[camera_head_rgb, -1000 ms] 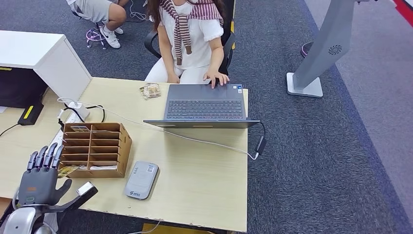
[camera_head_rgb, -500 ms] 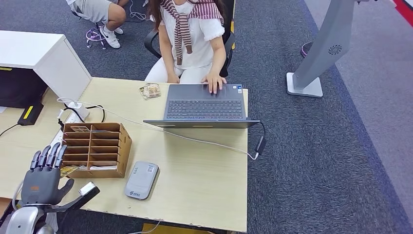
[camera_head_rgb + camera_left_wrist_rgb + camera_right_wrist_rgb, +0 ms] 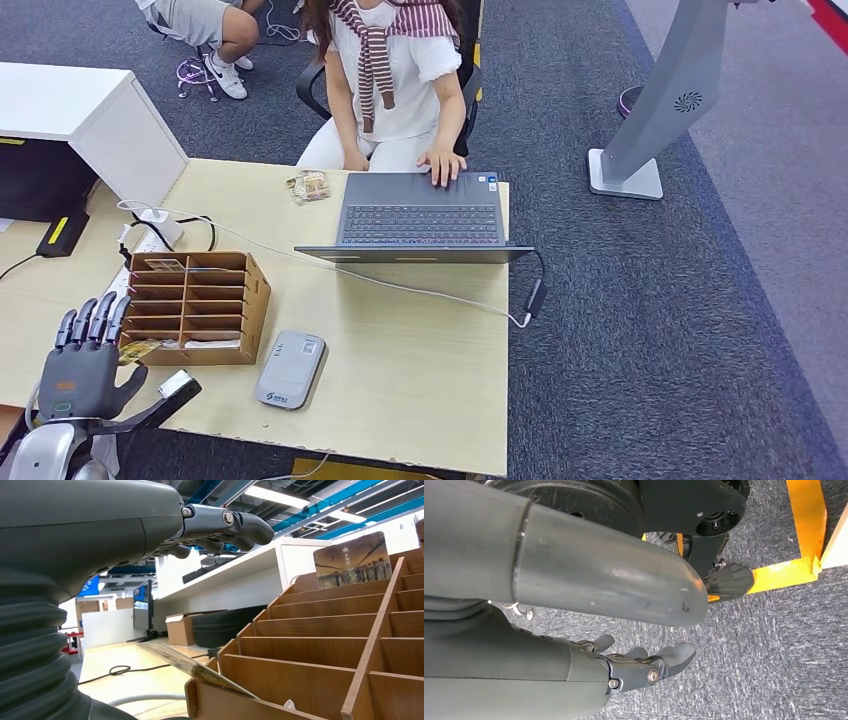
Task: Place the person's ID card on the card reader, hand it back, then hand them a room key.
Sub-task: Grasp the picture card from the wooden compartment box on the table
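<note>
Head view: we look from high on the body, forward and down, across the desk point(image 3: 420, 360) to the seated person point(image 3: 395, 80) at its far side.

Left wrist view: we sit close behind the left hand point(image 3: 220, 525), low at desk level, facing the wooden organizer point(image 3: 325, 650) from very near. The head view shares that organizer point(image 3: 195, 305) and hand point(image 3: 85, 365), at the near left.

Right wrist view: we look down past the right hand point(image 3: 644, 665) at grey carpet point(image 3: 774, 645), close to it.

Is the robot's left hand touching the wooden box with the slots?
Apart. The left wrist view shows a gap between the left hand and the wooden box.
</note>
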Tool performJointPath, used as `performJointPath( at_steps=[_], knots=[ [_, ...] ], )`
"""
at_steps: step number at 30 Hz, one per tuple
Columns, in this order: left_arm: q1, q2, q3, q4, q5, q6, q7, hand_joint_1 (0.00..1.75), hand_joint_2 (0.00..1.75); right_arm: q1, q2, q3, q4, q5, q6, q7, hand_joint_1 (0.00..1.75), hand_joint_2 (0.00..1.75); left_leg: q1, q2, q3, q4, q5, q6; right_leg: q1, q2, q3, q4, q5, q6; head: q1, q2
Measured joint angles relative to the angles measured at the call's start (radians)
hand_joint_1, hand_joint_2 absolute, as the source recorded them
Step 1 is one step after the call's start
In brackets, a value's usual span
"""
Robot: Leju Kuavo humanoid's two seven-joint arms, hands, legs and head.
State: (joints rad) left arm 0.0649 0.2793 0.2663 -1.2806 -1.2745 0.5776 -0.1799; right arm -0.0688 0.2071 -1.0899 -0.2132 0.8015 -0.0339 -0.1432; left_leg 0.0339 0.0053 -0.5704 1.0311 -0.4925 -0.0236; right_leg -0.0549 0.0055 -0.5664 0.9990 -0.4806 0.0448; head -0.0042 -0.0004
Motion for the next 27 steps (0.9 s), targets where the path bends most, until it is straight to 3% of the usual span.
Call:
performJointPath(
  at_steps=[7,11,27],
  knots=[
    [0.000,0.000,0.000,0.000,0.000,-0.001,0.001,0.00,1.75,0.000,0.000,0.000,0.000,0.000,0.000,0.000,0.00,0.00,0.000,0.000,0.000,0.000,0.000,0.000,0.000,0.000,0.000,0.000,0.000,0.000,0.000,0.000],
    [0.000,0.000,0.000,0.000,0.000,-0.001,0.001,1.75,1.75,0.000,0.000,0.000,0.000,0.000,0.000,0.000,0.00,0.00,0.000,0.000,0.000,0.000,0.000,0.000,0.000,0.000,0.000,0.000,0.000,0.000,0.000,0.000],
    [0.000,0.000,0.000,0.000,0.015,-0.033,-0.003,1.75,1.75,0.000,0.000,0.000,0.000,0.001,0.000,0.002,0.00,0.00,0.000,0.000,0.000,0.000,0.000,0.000,0.000,0.000,0.000,0.000,0.000,0.000,0.000,0.000]
  ],
)
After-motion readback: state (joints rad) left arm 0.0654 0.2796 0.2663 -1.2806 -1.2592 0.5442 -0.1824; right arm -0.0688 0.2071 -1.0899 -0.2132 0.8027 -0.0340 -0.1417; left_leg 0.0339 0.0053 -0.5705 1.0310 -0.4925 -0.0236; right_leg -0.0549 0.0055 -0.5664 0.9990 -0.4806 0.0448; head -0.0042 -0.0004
